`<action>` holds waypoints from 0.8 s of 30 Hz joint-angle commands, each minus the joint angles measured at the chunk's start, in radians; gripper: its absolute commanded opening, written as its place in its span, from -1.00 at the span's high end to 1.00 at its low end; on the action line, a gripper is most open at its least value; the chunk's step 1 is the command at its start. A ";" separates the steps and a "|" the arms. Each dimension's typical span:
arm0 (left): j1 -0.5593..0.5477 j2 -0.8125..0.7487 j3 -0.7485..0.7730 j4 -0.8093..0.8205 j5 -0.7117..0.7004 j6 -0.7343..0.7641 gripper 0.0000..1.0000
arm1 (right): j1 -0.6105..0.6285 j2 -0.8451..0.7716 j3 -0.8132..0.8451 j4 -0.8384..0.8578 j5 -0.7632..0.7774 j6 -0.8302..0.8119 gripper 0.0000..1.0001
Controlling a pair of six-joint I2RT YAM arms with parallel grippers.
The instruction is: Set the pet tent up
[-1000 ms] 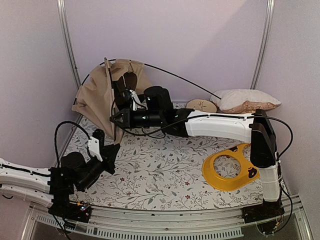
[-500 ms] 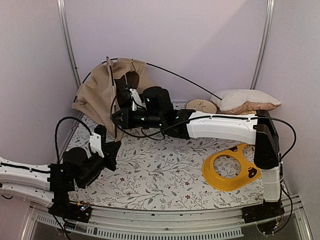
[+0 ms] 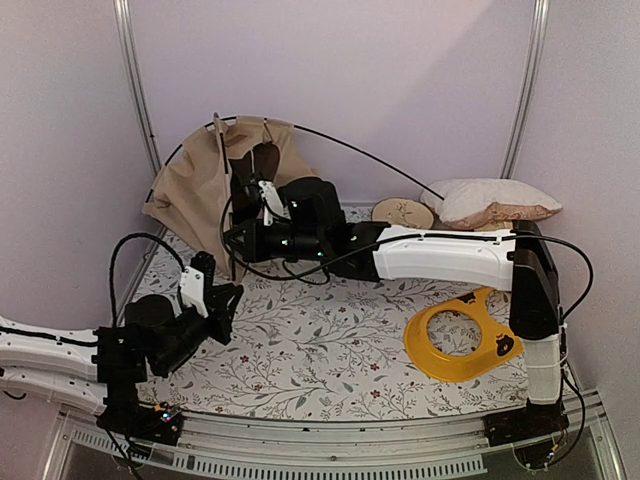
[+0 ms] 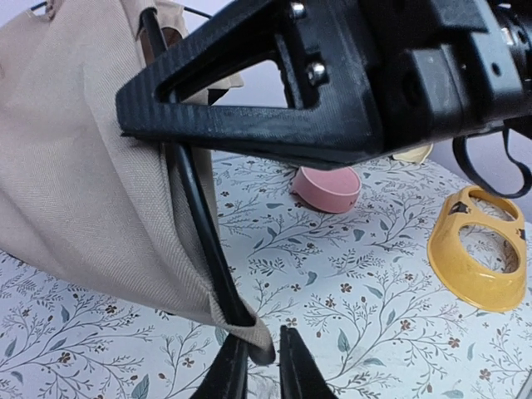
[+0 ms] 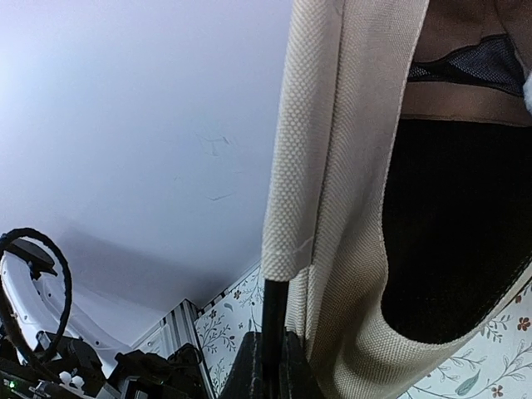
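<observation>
Left wrist view puts the left gripper (image 4: 262, 370) at six o'clock, well above the floral cloth (image 4: 374, 307). Its fingertips stand a little apart with the foot of the black pole (image 4: 199, 224) at the gap; whether they pinch it I cannot tell. That pole climbs toward eleven o'clock along the hem of the pet tent (image 4: 75, 166), whose tan woven fabric hangs slack in soft folds.

Higher up the pole, the right gripper (image 5: 266, 370) is clamped on it just below the end of the fabric sleeve. Beside the sleeve the tent's dark lining (image 5: 449, 224) shows through an opening.

Past the tent, a pink bowl (image 4: 326, 187) sits at one o'clock and a yellow ring (image 4: 478, 266) at three o'clock.

From above, the tent slumps at ten o'clock on the table, in the far left corner. An arching pole (image 3: 350, 152) runs from its top toward the pillow (image 3: 495, 200) at two o'clock.
</observation>
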State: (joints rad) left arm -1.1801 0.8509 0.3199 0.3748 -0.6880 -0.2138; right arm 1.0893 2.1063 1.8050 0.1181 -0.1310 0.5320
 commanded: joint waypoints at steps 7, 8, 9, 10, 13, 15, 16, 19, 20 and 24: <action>0.001 -0.095 0.043 0.041 -0.031 -0.024 0.48 | -0.009 0.002 -0.001 -0.082 0.058 -0.051 1.00; 0.003 -0.107 0.043 0.028 -0.044 -0.035 0.47 | -0.010 0.005 0.007 -0.086 0.058 -0.051 1.00; 0.004 -0.122 0.044 -0.004 -0.066 -0.053 0.48 | -0.011 0.006 0.013 -0.089 0.057 -0.053 1.00; 0.005 -0.135 0.047 -0.036 -0.093 -0.078 0.52 | -0.010 0.006 0.016 -0.089 0.059 -0.054 1.00; 0.026 -0.174 0.060 -0.134 -0.110 -0.166 0.53 | -0.011 0.009 0.032 -0.095 0.055 -0.061 1.00; 0.057 -0.177 0.071 -0.187 -0.058 -0.216 0.52 | -0.009 0.009 0.041 -0.097 0.052 -0.063 1.00; 0.081 -0.170 0.084 -0.225 -0.027 -0.256 0.53 | -0.009 0.009 0.043 -0.099 0.053 -0.063 1.00; 0.158 -0.135 0.117 -0.311 0.086 -0.361 0.57 | -0.009 0.010 0.054 -0.103 0.051 -0.067 1.00; 0.175 -0.126 0.121 -0.310 0.126 -0.375 0.57 | -0.010 0.011 0.060 -0.107 0.050 -0.067 1.00; 0.213 -0.083 0.151 -0.307 0.234 -0.389 0.42 | -0.009 0.015 0.074 -0.119 0.050 -0.069 1.00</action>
State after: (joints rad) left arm -1.0000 0.7345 0.4259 0.1291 -0.5945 -0.5282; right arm 1.0855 2.1090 1.8332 -0.0036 -0.1024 0.4755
